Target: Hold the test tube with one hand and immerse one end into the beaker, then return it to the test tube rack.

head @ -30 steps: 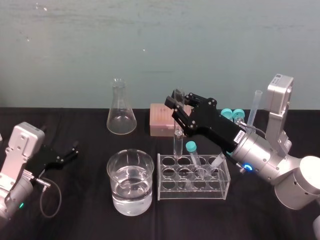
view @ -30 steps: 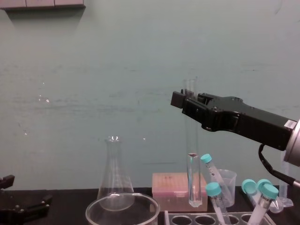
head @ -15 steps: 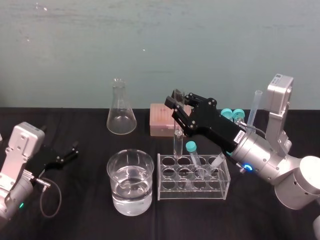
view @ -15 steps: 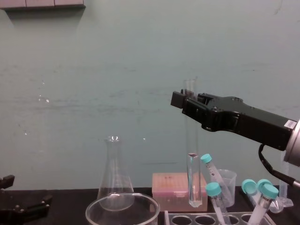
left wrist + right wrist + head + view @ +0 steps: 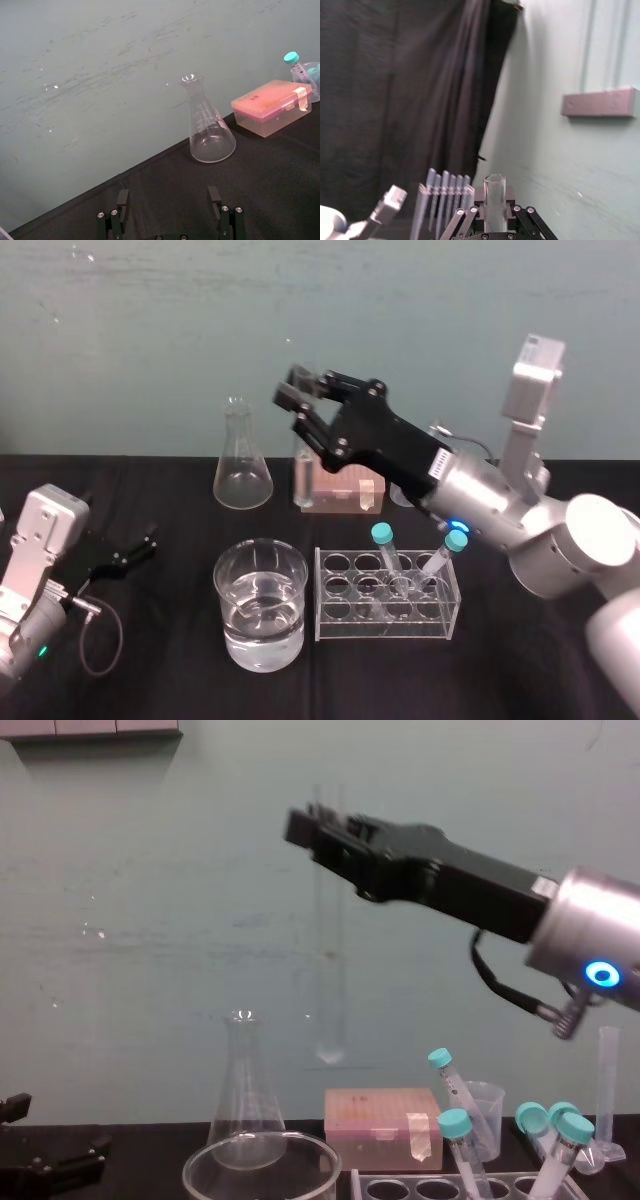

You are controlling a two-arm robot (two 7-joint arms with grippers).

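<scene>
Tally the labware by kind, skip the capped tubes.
flask: 1
beaker: 1
test tube, held in the right gripper: 1
test tube rack: 1
pink box: 1
plastic cup: 1
graduated cylinder: 1
Total: 7
The left gripper is parked, open.

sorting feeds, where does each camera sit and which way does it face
Head: high, looking down at the table; left gripper parked, right gripper holding the test tube.
Chest: low, looking forward over the beaker; right gripper.
Left wrist: faces the flask; own open fingers.
Right wrist: looks along the test tube; own fingers.
Head and chest share test tube, flask.
</scene>
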